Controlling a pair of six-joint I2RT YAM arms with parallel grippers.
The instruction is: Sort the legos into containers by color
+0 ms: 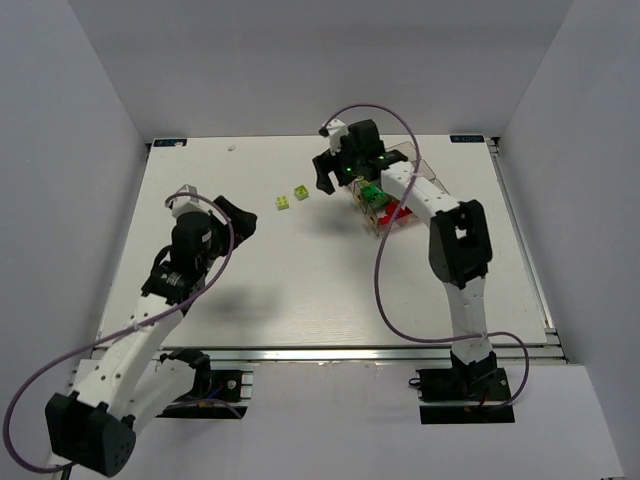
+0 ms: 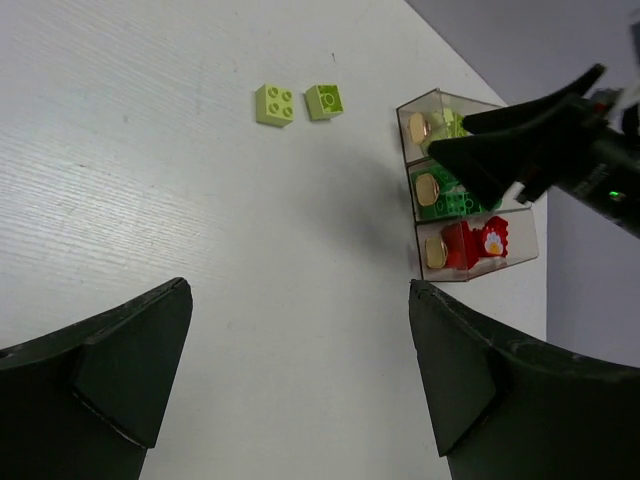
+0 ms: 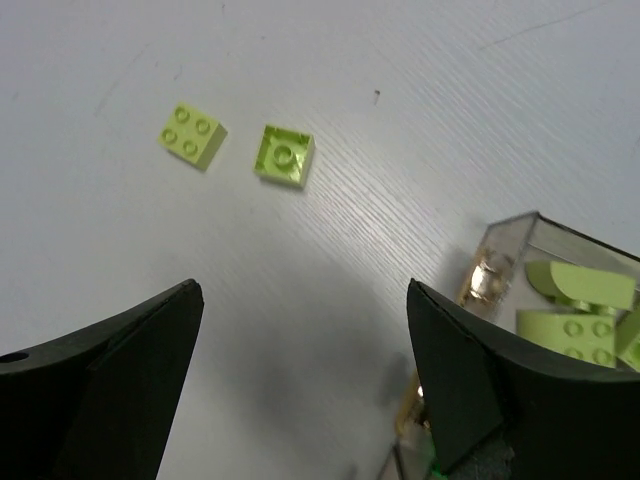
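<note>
Two pale yellow-green legos (image 1: 284, 203) (image 1: 301, 192) lie loose on the white table, left of the containers (image 1: 392, 200). The left wrist view shows the same two legos (image 2: 274, 104) (image 2: 324, 101) and three clear bins in a row. One bin holds pale yellow-green bricks (image 2: 450, 122), the middle one dark green bricks (image 2: 455, 203), the nearest red bricks (image 2: 470, 245). My right gripper (image 1: 335, 178) (image 3: 300, 290) hovers open and empty over the table at the containers' left end, with both loose legos (image 3: 191, 135) (image 3: 284, 156) ahead. My left gripper (image 1: 243, 222) (image 2: 300, 290) is open and empty, further left.
The right arm's dark fingers (image 2: 520, 140) reach over the bins in the left wrist view. Grey walls enclose the table (image 1: 300, 290) on three sides. A purple cable (image 1: 380, 270) loops beside the right arm.
</note>
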